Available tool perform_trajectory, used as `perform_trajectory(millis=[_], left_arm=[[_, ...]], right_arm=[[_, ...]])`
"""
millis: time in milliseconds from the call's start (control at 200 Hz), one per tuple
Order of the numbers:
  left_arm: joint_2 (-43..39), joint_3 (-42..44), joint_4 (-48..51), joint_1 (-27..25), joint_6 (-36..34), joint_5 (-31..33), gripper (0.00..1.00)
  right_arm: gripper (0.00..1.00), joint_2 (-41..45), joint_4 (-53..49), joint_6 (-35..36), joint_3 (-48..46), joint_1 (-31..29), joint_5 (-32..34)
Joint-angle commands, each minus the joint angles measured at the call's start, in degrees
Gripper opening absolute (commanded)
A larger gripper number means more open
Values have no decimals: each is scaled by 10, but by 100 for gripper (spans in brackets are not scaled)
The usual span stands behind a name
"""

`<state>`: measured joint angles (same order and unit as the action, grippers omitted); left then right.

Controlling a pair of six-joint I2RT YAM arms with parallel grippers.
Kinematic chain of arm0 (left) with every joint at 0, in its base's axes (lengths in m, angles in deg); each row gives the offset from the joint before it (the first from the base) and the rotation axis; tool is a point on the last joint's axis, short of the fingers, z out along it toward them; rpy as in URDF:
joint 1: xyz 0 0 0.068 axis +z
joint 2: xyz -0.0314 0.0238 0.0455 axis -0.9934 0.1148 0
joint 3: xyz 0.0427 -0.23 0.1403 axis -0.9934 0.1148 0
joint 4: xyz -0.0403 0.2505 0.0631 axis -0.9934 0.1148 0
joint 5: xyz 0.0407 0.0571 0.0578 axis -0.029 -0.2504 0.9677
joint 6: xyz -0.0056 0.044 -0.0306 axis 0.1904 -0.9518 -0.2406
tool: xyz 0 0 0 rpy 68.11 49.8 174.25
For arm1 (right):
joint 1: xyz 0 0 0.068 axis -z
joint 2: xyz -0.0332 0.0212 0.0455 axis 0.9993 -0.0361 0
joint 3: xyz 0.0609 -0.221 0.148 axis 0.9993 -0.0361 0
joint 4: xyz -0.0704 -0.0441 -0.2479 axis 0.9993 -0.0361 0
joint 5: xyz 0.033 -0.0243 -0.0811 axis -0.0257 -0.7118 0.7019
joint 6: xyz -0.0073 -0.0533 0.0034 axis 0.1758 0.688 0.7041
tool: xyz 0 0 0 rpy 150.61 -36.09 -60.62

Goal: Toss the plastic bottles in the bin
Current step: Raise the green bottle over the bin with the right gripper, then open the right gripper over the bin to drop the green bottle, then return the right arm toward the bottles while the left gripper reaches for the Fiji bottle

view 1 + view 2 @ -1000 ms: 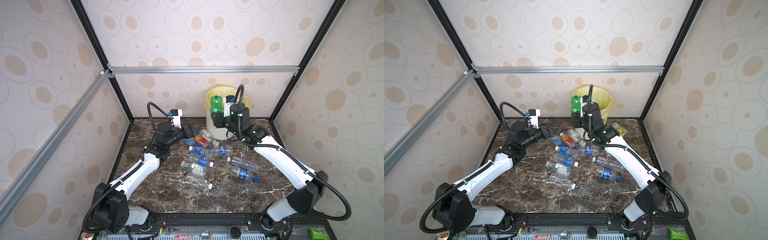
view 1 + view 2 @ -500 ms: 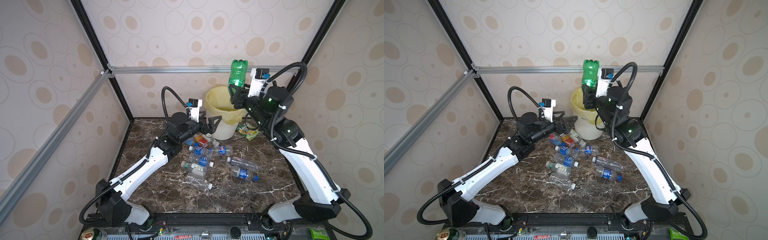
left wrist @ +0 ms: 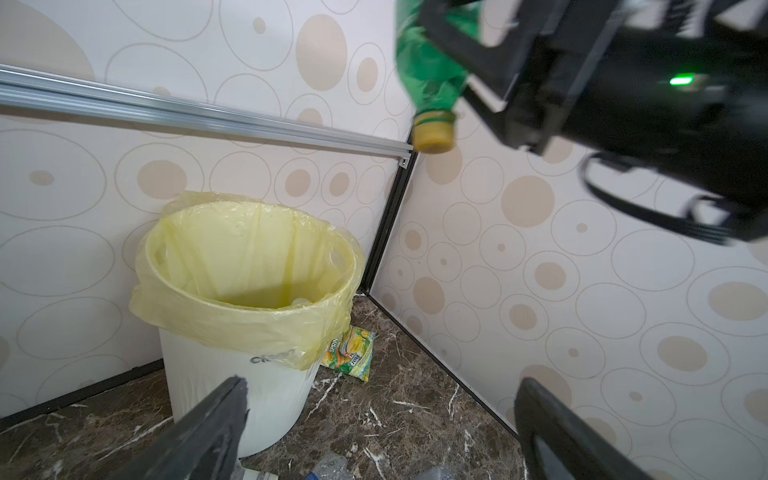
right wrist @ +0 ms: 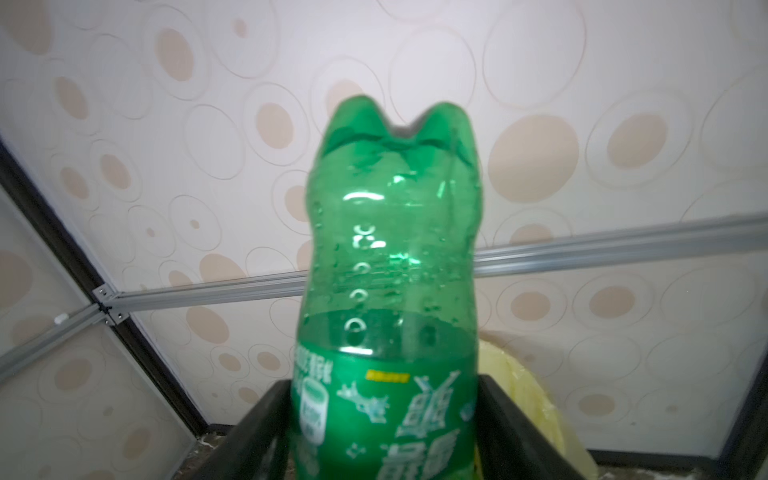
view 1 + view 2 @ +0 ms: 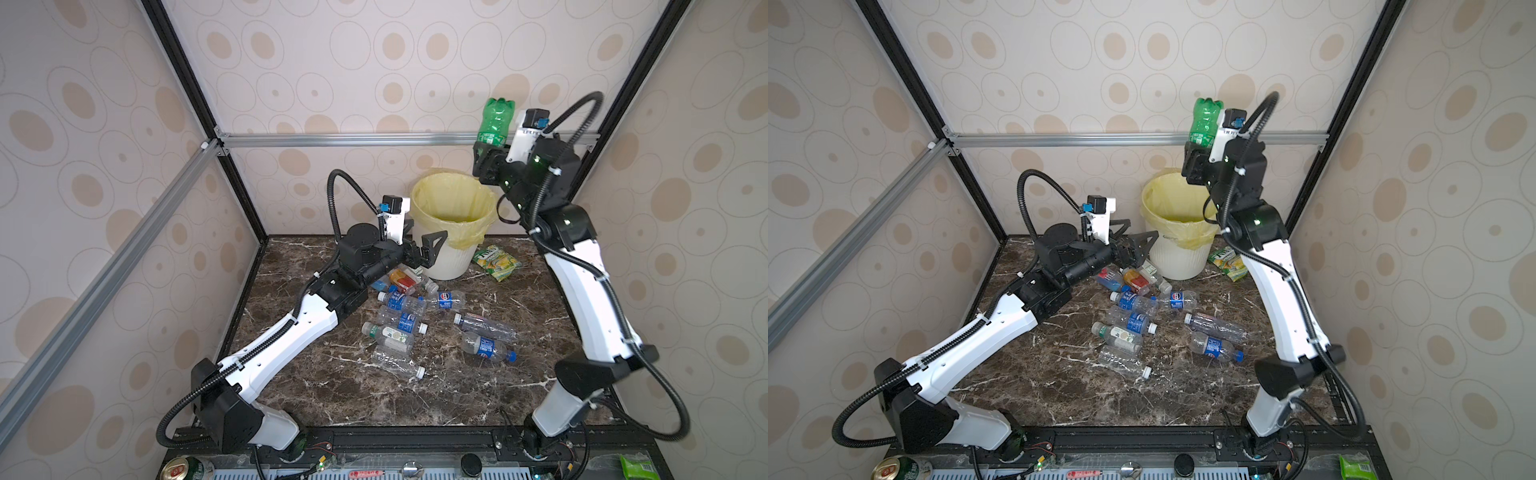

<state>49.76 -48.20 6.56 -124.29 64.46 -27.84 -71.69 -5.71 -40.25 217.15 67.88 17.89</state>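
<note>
Plastic bottles [image 5: 401,322], small and mostly clear with blue labels, lie loose across the middle of the dark marble bench [image 5: 332,395], with an orange-red bottle [image 5: 402,279] nearest the back. My left pincer [image 3: 382,388] hovers over that back end of the heap, jaws spread wide and empty. It is just beside the round white ribbed bin [image 5: 451,259] with its pale yellow liner, at the bench's back edge. High above the bin's right rim, my right pincer [image 5: 489,150] grips a green plastic bottle [image 5: 494,122] around the label, yellow cap pointing down.

I judge this the drop step. I need the cap squarely over the mouth, then I spread the jaws. Whether it is centred I cannot tell. A miss could land on the green-yellow snack packet [image 5: 494,262] lying right of the bin, which is not mine to throw. I see nothing between bottle and mouth.
</note>
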Motion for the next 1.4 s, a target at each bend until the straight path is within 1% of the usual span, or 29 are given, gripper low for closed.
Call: perform_trajectory(millis=[0,25,65,145,190,235,455,670,860,880,1130,1395], left_arm=[[-10,-6,21,-3,-17,18,99],[-12,-4,26,-3,-18,21,99],[-16,1,31,-4,-20,28,99],[-22,11,32,-4,-20,36,99],[-26,16,30,-3,-19,38,99],[-28,21,28,-4,-16,38,99],[-24,25,25,-4,-5,35,99],[-18,30,18,-3,5,33,99],[-16,34,19,-3,8,34,99],[-16,34,20,-3,8,34,99],[-15,43,30,-4,10,40,99],[-21,61,37,-3,18,40,99]], right_arm=[[89,-101,-176,-51,116,20,-60],[92,-104,-177,-50,124,19,-62],[95,-95,-163,-54,109,19,-62],[100,-59,-109,-63,36,18,-55],[100,-43,-88,-64,3,18,-55],[100,-36,-81,-65,-10,19,-53],[100,-34,-93,-57,-14,19,-49],[100,-13,-86,-50,-46,18,-50],[100,-1,-91,-45,-47,18,-54],[100,1,-90,-45,-65,18,-54],[100,43,-82,-50,-123,18,-62],[100,113,-73,-53,-223,18,-58]])
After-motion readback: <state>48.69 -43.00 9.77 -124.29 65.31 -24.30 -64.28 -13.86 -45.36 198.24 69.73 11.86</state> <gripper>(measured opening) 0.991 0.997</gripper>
